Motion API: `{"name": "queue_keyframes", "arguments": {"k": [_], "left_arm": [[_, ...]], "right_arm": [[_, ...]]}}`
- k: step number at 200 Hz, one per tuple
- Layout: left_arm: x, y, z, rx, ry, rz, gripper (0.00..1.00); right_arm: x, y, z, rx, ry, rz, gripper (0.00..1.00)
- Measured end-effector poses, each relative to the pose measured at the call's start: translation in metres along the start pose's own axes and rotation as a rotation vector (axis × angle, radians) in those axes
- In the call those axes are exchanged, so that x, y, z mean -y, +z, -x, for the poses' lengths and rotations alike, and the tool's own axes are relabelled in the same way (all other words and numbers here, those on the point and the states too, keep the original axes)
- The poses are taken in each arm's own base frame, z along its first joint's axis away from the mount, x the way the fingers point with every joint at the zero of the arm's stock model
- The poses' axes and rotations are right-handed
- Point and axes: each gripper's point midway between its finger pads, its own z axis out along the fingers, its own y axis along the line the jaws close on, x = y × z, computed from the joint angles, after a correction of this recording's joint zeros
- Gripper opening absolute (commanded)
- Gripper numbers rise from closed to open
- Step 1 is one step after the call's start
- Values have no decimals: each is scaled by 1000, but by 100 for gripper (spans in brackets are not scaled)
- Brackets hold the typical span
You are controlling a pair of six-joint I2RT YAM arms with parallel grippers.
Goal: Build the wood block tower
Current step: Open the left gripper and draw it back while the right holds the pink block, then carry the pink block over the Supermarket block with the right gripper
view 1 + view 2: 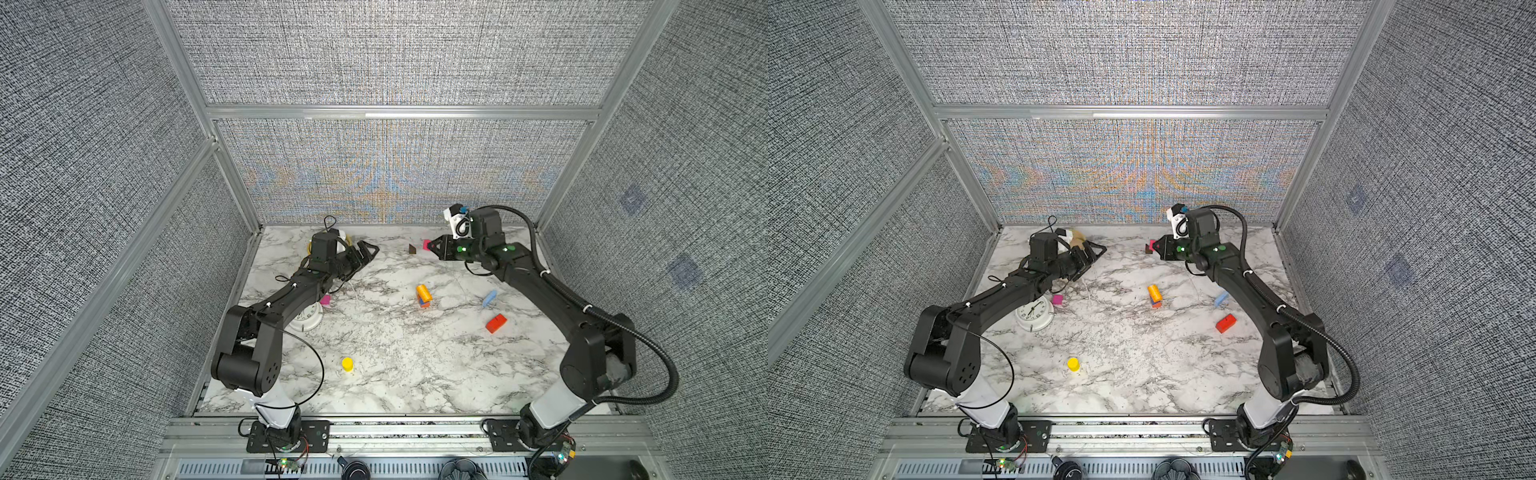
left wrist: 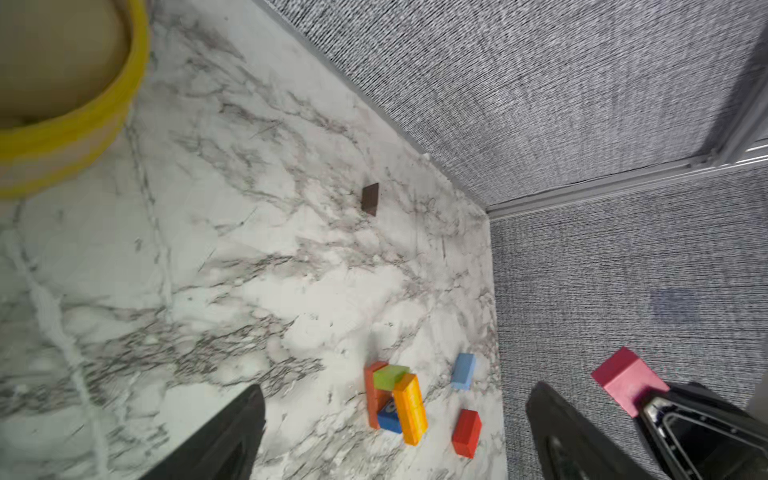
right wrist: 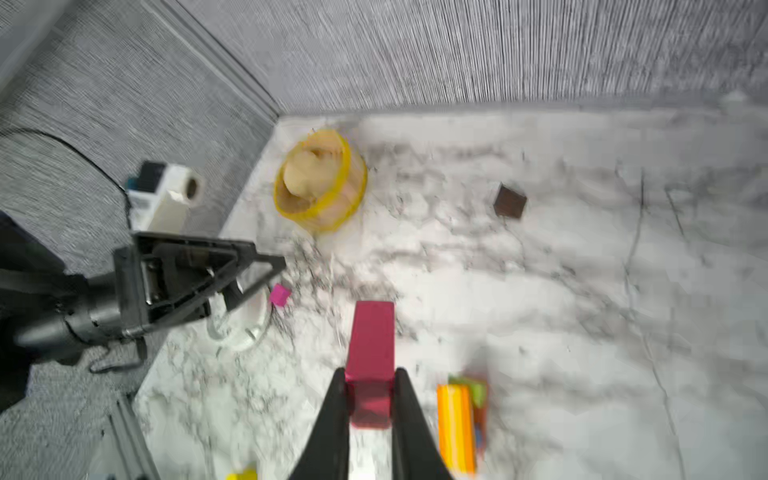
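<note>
Right claw (image 3: 371, 376): was clenched on the pink bar (image 3: 371, 332), held clear of the surface (image 1: 395, 365), well apart from the tower (image 1: 424, 296). Left claw (image 1: 368, 254): stood released, empty. Tower: stood mid-surface, orange, lime and blue. Handling judged: bar should arrive level above the tower, settle squarely, then be freed; a sideways nudge risked toppling.

On the marble tabletop (image 1: 395, 374), far wall at twelve o'clock, a cluster of orange, lime and blue wood blocks (image 1: 424, 296) stands near centre. Dark brown wood block (image 1: 412, 248) lies at twelve; pale blue block (image 1: 490, 297) and red block (image 1: 496, 323) at three; yellow wood cylinder (image 1: 347, 364) at seven; white round clock (image 1: 1034, 316), magenta cube (image 1: 1057, 299) beside it, at nine; round yellow basket (image 2: 62, 137) at eleven.
</note>
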Motion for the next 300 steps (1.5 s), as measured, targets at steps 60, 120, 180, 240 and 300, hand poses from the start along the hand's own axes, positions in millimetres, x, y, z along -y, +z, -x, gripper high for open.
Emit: {"name": "queue_keyframes", "arguments": {"k": [60, 120, 180, 240, 300], "left_arm": [[-54, -3, -36, -27, 22, 116, 99], [-75, -6, -47, -2, 37, 142, 99], [-86, -1, -51, 7, 51, 162, 99], [-94, 4, -54, 1, 47, 170, 99], [-103, 9, -56, -8, 38, 189, 99]], "right_arm": [[-20, 2, -64, -450, -142, -120, 12], [-16, 9, -99, -698, -292, -265, 14], [-9, 36, -104, -783, -361, -315, 14], [12, 51, -112, -835, -377, -390, 14], [27, 61, -113, -840, -338, -413, 14]]}}
